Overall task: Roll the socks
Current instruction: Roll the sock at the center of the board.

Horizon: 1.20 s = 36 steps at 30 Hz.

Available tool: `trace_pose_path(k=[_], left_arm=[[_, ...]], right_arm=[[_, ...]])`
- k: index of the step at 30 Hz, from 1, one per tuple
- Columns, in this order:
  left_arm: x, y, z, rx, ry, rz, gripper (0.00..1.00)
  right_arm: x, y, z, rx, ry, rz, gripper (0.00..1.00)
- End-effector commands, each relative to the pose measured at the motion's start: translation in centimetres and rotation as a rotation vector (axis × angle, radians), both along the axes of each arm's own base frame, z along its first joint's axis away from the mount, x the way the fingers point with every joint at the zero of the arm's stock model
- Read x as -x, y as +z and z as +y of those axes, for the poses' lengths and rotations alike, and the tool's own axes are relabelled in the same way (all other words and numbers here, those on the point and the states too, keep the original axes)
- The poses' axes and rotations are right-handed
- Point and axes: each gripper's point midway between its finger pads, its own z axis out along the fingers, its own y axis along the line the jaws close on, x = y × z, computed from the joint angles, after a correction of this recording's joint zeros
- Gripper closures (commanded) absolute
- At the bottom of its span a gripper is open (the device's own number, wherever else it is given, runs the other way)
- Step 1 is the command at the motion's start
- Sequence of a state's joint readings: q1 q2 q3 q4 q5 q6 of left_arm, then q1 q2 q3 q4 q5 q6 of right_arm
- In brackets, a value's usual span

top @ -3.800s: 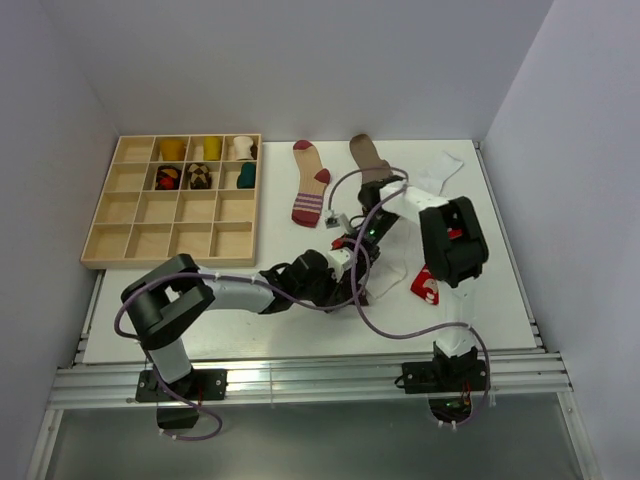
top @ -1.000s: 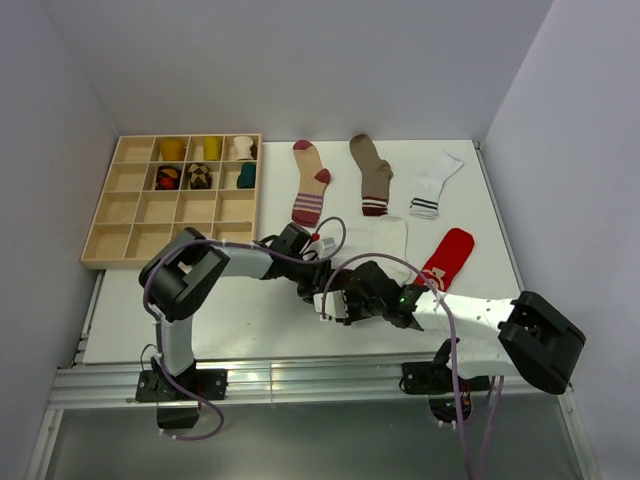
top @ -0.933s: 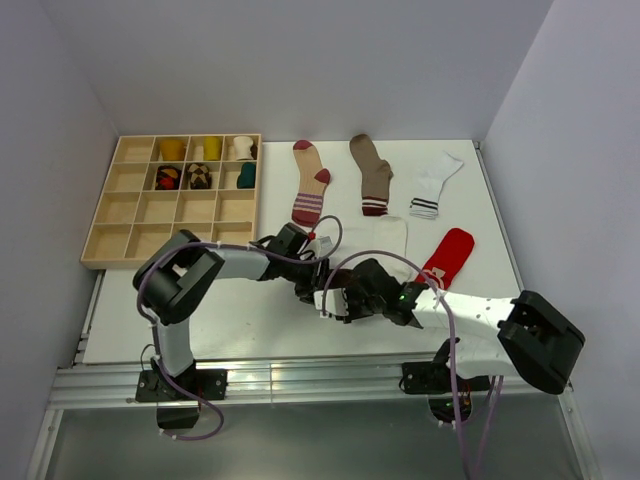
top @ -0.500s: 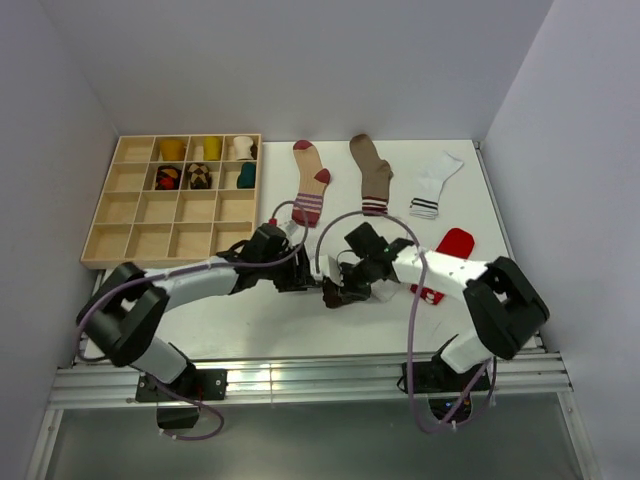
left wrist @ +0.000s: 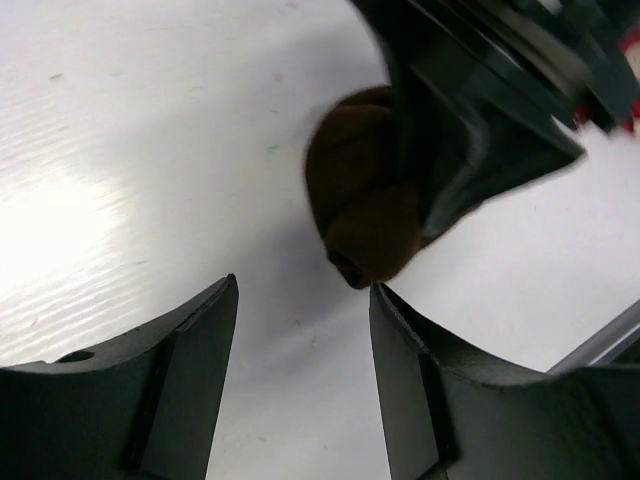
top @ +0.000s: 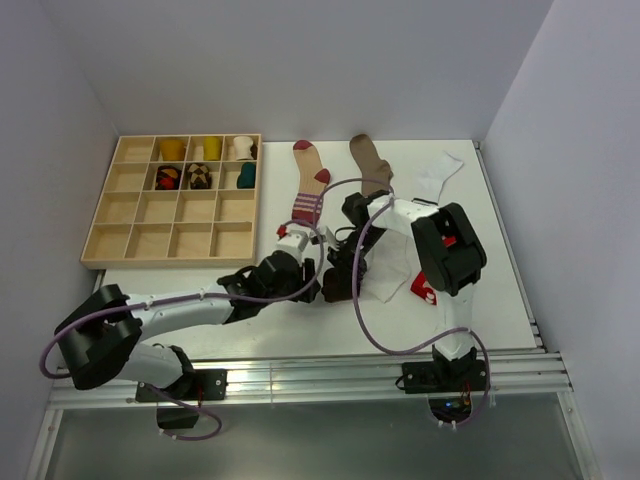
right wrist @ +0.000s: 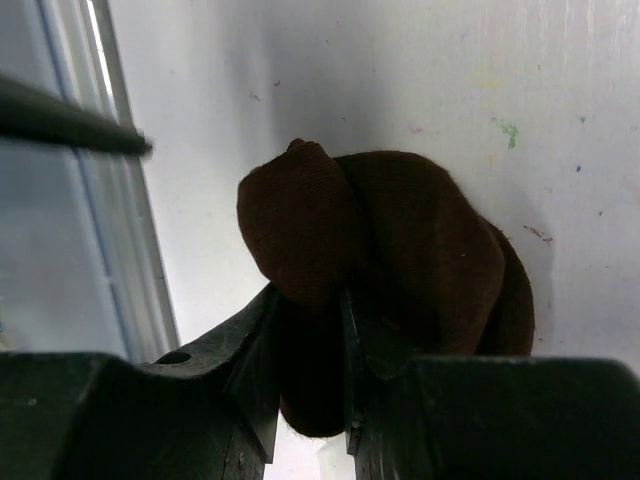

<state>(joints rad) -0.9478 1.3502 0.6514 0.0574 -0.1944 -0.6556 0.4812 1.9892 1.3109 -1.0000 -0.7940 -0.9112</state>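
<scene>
Gripping the rolled dark brown sock (right wrist: 400, 240) in your right end effector (right wrist: 308, 305) on the table (top: 500, 300), you have the left end effector (left wrist: 302, 288) open, roll dead ahead, just apart.

Left arm (top: 180, 305) lies low, reaching right from its base. Left gripper (left wrist: 303, 300): jaws apart, nothing between them. Right arm (top: 445, 245) is folded, with its wrist turned toward the near edge. Right gripper (right wrist: 310, 330): jaws pinched on a dark brown sock (right wrist: 400, 250). The grippers sit just beside each other.
</scene>
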Motion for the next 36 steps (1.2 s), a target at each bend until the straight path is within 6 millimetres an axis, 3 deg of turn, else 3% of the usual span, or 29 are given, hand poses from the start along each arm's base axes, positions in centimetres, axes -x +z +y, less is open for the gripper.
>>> trace_pose_path(k=[1,9,14,18,22,26,36], left_arm=[[-1.3,2.6,-2.7,-0.017,-0.101,-0.202,0.40],[-1.3,3.2,-6.5,0.014,-0.290,-0.300,0.39],[-0.2,3.9,-8.9,0.078,-0.420,-0.310,0.39],[0.9,2.1,-10.1,0.074,-0.513,-0.252,0.40],[1.6,1.0,-10.5,0.103,-0.565,-0.203,0.42],[1.0,-0.4,-10.0,0.113,-0.540,-0.158,0.43],[1.2,-2.2,-9.7,0.164,-0.596,-0.066,0.46]], right_arm=[[1.4,-1.4,-2.5,0.111,0.002,0.127,0.70],[1.1,-2.0,-3.1,0.131,-0.037,0.183,0.70],[0.9,-2.1,-3.1,0.125,-0.055,0.195,0.70],[0.7,-2.1,-3.1,0.120,-0.060,0.198,0.70],[0.5,-2.1,-3.3,0.117,-0.070,0.199,0.71],[0.4,-2.2,-3.4,0.122,-0.073,0.202,0.71],[0.3,-2.5,-3.6,0.128,-0.089,0.210,0.71]])
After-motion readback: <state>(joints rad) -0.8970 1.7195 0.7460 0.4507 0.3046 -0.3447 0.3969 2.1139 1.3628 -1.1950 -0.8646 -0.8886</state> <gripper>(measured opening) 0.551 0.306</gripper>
